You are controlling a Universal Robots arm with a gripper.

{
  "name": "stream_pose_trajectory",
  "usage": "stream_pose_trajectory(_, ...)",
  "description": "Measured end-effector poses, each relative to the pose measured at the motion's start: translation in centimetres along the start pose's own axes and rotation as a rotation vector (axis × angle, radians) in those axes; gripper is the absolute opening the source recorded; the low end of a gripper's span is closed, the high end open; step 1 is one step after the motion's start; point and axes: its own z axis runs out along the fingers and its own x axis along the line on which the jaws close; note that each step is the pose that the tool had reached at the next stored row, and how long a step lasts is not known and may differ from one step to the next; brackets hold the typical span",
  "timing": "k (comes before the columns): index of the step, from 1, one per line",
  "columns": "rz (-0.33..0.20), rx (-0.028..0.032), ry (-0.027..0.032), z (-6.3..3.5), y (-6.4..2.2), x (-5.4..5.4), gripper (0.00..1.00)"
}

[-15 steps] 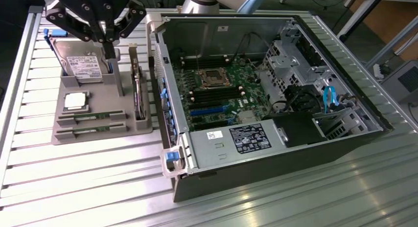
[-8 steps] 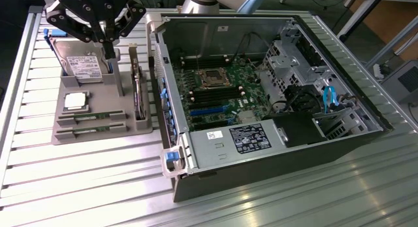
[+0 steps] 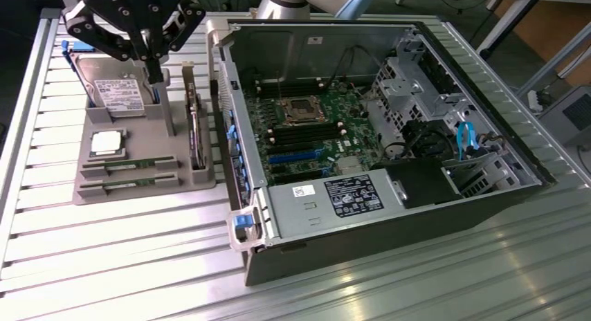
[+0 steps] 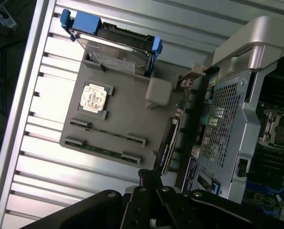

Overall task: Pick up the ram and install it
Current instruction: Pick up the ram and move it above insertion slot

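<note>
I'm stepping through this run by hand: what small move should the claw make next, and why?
Probably bring the claw down toward one ram stick in the gray holder: it hangs shut and empty above the holder, and both sticks lie untouched in their slots.

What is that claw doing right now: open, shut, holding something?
Claw: shut, with nothing in it.
</note>
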Motion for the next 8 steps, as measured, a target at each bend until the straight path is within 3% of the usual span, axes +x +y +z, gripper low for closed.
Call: stream_pose_trajectory(8, -0.067, -0.0017, 0.003, 0.0, 0.0, 0.0, 0.1)
